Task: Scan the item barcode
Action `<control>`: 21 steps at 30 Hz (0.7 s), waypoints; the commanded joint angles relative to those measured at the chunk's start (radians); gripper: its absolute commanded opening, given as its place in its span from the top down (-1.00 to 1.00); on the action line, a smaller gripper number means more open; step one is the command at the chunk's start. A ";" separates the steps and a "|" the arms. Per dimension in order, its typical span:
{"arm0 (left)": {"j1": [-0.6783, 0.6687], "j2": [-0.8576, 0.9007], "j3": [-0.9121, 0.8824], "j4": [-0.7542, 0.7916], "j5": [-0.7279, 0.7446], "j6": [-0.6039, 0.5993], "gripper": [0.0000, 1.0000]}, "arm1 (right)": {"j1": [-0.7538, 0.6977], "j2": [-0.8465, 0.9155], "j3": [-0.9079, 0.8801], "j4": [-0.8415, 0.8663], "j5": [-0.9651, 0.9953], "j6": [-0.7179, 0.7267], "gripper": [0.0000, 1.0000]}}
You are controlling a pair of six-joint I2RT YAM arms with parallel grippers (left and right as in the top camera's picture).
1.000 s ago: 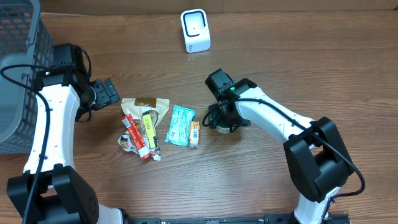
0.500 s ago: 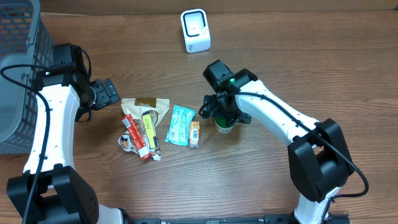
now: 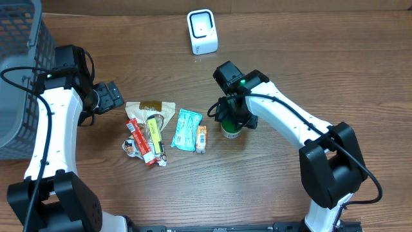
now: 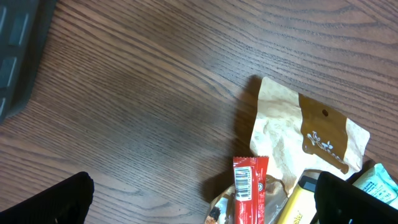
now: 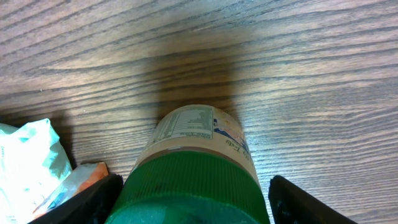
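— Standing upright on the counter (image 3: 335, 58), the jar (image 5: 196, 140) is the item under review. Its green lid faces the right wrist camera, with the printed label below. No barcode is legible to me.
— Grip status?
— The right gripper (image 5: 194, 182) straddles the lid, jaws set close on both sides. Whether they actually clamp it, I cannot tell.
— Surroundings?
— An orange sachet (image 3: 202, 138) and a teal packet (image 3: 187, 129) lie just beside the jar. The scanner (image 3: 202, 31) stands well apart, near the far edge. The left gripper (image 4: 205, 180) hovers just left of a tan pouch (image 4: 298, 134) and a red bar (image 4: 250, 186), jaws wide, holding nothing.
— Risks?
— Judged, not observed: a hold on the smooth lid alone may slip, or let the jar swing on lifting. An off-centre closure could tip it onto the sachet. A round label may present the code away from the scanner, so the read fails unless the jar is turned.
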 commanded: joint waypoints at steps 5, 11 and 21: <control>-0.001 -0.003 0.019 0.000 0.003 0.019 -0.99 | 0.027 -0.001 -0.064 0.060 0.002 0.017 -0.55; -0.001 -0.003 0.019 0.000 0.003 0.019 -1.00 | 0.026 -0.001 -0.126 0.126 0.001 0.042 -0.54; -0.001 -0.003 0.019 0.000 0.004 0.019 -1.00 | 0.026 0.000 -0.140 0.139 0.001 0.042 -0.53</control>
